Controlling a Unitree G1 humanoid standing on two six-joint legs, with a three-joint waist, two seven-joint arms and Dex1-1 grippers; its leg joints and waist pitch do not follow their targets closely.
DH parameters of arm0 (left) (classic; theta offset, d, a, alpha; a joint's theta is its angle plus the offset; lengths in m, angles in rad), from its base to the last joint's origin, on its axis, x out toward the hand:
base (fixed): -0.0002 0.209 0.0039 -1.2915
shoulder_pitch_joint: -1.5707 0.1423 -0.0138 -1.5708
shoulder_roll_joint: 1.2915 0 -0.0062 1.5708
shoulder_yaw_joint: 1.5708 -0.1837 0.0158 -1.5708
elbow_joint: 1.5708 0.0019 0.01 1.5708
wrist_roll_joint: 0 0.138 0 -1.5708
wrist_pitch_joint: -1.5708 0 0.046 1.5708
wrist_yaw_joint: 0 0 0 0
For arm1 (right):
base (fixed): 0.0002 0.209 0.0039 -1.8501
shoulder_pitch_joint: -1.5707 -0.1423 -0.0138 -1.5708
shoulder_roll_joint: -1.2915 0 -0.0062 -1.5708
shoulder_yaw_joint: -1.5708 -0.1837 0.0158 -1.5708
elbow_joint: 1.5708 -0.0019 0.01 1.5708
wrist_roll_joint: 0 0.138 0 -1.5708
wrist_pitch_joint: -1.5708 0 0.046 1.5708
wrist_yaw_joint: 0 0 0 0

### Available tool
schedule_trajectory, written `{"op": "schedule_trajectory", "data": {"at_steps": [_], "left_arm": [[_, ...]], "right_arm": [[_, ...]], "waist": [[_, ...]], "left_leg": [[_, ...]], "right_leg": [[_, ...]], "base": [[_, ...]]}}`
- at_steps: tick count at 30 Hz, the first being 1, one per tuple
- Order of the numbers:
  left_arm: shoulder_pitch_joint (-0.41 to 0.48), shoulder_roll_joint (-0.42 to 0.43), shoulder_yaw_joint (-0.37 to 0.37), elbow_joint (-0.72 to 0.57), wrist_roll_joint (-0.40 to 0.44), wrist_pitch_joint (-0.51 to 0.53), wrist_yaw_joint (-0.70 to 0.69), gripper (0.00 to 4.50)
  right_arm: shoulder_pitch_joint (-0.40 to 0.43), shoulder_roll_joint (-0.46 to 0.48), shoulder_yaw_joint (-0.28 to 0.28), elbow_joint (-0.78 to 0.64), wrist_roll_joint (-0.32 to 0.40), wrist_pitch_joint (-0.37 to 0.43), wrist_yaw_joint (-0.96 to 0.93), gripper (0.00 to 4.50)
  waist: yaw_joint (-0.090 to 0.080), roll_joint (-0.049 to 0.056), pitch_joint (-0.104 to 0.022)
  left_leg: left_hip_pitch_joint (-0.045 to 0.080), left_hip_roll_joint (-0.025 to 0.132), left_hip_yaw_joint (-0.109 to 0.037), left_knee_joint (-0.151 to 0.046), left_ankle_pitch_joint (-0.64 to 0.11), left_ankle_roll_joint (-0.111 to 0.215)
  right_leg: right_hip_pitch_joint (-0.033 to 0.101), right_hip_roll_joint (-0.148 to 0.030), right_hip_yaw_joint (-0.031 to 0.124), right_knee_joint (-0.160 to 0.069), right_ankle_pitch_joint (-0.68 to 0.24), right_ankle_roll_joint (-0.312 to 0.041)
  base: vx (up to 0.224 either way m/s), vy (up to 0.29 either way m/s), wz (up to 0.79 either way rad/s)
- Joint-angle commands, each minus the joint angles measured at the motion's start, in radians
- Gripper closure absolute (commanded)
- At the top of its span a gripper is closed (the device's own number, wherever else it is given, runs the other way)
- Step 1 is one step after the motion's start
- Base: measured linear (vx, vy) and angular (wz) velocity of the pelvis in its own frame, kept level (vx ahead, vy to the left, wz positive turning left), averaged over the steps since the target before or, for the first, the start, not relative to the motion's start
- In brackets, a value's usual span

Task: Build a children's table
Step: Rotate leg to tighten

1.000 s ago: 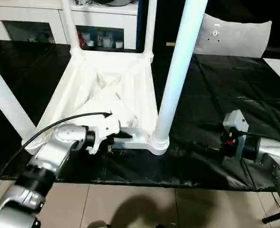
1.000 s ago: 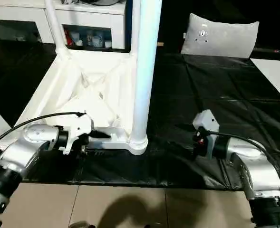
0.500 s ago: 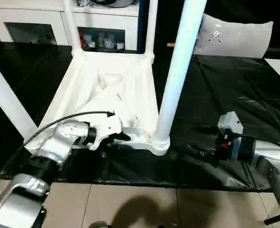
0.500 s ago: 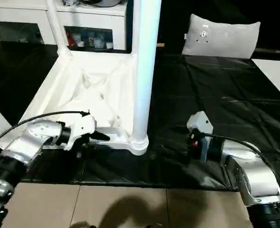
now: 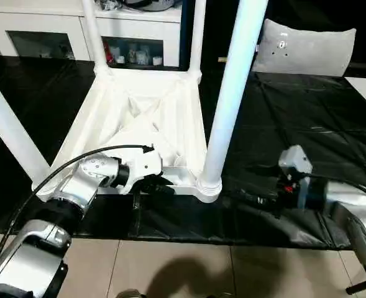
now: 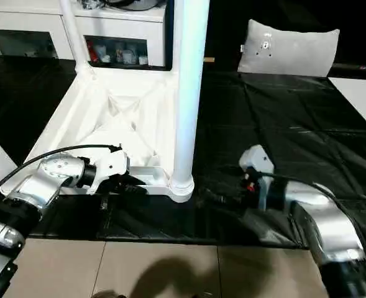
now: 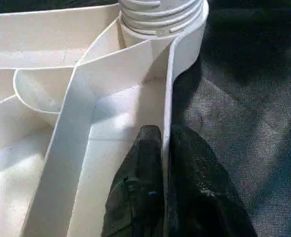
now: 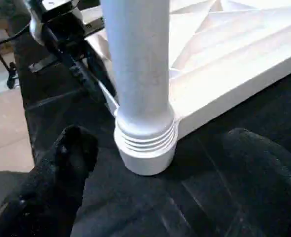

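Note:
The children's table lies upside down on the black mat, its white ribbed top [image 5: 139,112] facing up. Four white legs stand in its corner sockets; the nearest one [image 5: 232,93] rises at the front right corner. My left gripper [image 5: 161,184] is at the front rim just left of that corner. In the left wrist view its two black fingers [image 7: 143,148] pinch the thin rim wall [image 7: 167,98], one on each side. My right gripper [image 5: 254,198] hovers above the mat right of the same leg, its fingers [image 8: 73,148] spread wide either side of the threaded socket [image 8: 145,143], not touching it.
A white cabinet [image 5: 46,25] with glass doors stands behind the mat. A grey cushion [image 5: 307,53] leans at the back right. The black mat [image 5: 282,124] ends near me at a tiled floor [image 5: 183,267]. A black cable [image 5: 77,164] loops over my left forearm.
My left gripper's fingers have closed onto the table top's front rim. My right gripper has moved left above the mat toward the base of the near leg, still wide open.

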Motion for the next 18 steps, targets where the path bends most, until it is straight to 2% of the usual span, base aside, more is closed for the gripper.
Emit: {"op": "schedule_trajectory", "data": {"at_steps": [1,2,4,5,8,10,13,14,15,16,18], "left_arm": [[-0.005,0.010,-0.002,0.024,0.022,0.005,0.008,4.43],[0.001,0.008,0.001,0.016,0.013,0.001,-0.020,4.47],[0.009,0.007,0.001,-0.003,0.000,0.001,-0.046,4.50],[0.013,0.005,0.000,-0.016,-0.011,0.001,-0.067,4.50],[0.037,0.001,-0.014,-0.080,-0.029,0.011,-0.104,4.50],[0.051,-0.007,-0.025,-0.121,-0.032,0.016,-0.111,4.50],[0.066,-0.034,-0.030,-0.167,-0.038,0.036,-0.105,4.50],[0.069,-0.047,-0.031,-0.178,-0.036,0.044,-0.095,4.50],[0.070,-0.052,-0.032,-0.184,-0.034,0.049,-0.091,4.50],[0.072,-0.059,-0.034,-0.189,-0.026,0.054,-0.078,4.50],[0.074,-0.063,-0.033,-0.192,-0.018,0.057,-0.067,4.50]], "right_arm": [[-0.021,0.001,0.009,0.020,-0.013,-0.016,0.015,0.00],[-0.045,0.014,0.018,0.053,-0.006,-0.029,0.035,0.00],[-0.058,0.021,0.020,0.073,0.001,-0.041,0.055,0.17],[-0.071,0.027,0.021,0.094,0.004,-0.058,0.070,0.33],[-0.102,0.034,0.037,0.142,-0.002,-0.075,0.101,0.46],[-0.118,0.035,0.053,0.162,0.003,-0.065,0.138,0.71],[-0.144,0.042,0.081,0.196,0.006,-0.038,0.191,0.99],[-0.154,0.052,0.093,0.214,0.000,-0.038,0.203,1.08],[-0.159,0.057,0.099,0.223,-0.002,-0.040,0.207,1.16],[-0.167,0.069,0.105,0.238,-0.002,-0.044,0.211,1.26],[-0.174,0.078,0.108,0.248,0.001,-0.044,0.216,1.35]], "waist": [[0.004,0.003,-0.066],[0.001,0.002,-0.067],[0.002,0.004,-0.069],[0.003,0.006,-0.072],[0.004,0.008,-0.077],[0.005,0.005,-0.077],[0.012,0.008,-0.077],[0.012,0.004,-0.077],[0.013,0.005,-0.077],[0.015,0.002,-0.075],[0.021,0.005,-0.074]], "left_leg": [[0.005,0.026,-0.011,-0.079,-0.280,0.006],[0.001,0.028,-0.013,-0.081,-0.272,0.008],[0.002,0.029,-0.012,-0.079,-0.264,0.008],[0.002,0.031,-0.010,-0.078,-0.235,0.013],[0.002,0.032,-0.005,-0.073,-0.194,0.022],[-0.004,0.032,-0.005,-0.072,-0.169,0.034],[-0.002,0.033,-0.001,-0.069,-0.152,0.052],[-0.001,0.033,0.000,-0.068,-0.154,0.052],[-0.002,0.033,-0.001,-0.069,-0.154,0.053],[-0.001,0.033,0.000,-0.070,-0.161,0.051],[0.001,0.033,-0.002,-0.072,-0.177,0.039]], "right_leg": [[0.046,-0.070,0.041,-0.096,-0.421,-0.142],[0.049,-0.070,0.041,-0.092,-0.395,-0.153],[0.049,-0.071,0.042,-0.088,-0.373,-0.163],[0.049,-0.069,0.044,-0.080,-0.292,-0.192],[0.051,-0.068,0.045,-0.066,-0.182,-0.234],[0.058,-0.067,0.044,-0.058,-0.130,-0.255],[0.058,-0.066,0.043,-0.058,-0.121,-0.264],[0.057,-0.066,0.043,-0.058,-0.128,-0.262],[0.058,-0.067,0.043,-0.058,-0.139,-0.259],[0.056,-0.067,0.043,-0.063,-0.171,-0.249],[0.054,-0.070,0.044,-0.069,-0.240,-0.223]], "base": [[0.000,0.000,0.00],[0.000,0.000,0.00],[0.000,0.000,0.00],[0.000,0.000,0.00],[0.000,0.000,0.00],[0.000,0.000,0.00],[0.000,0.000,0.00],[0.000,0.000,0.00],[0.000,0.000,0.00],[0.000,0.000,0.00],[0.000,0.000,0.00]]}}
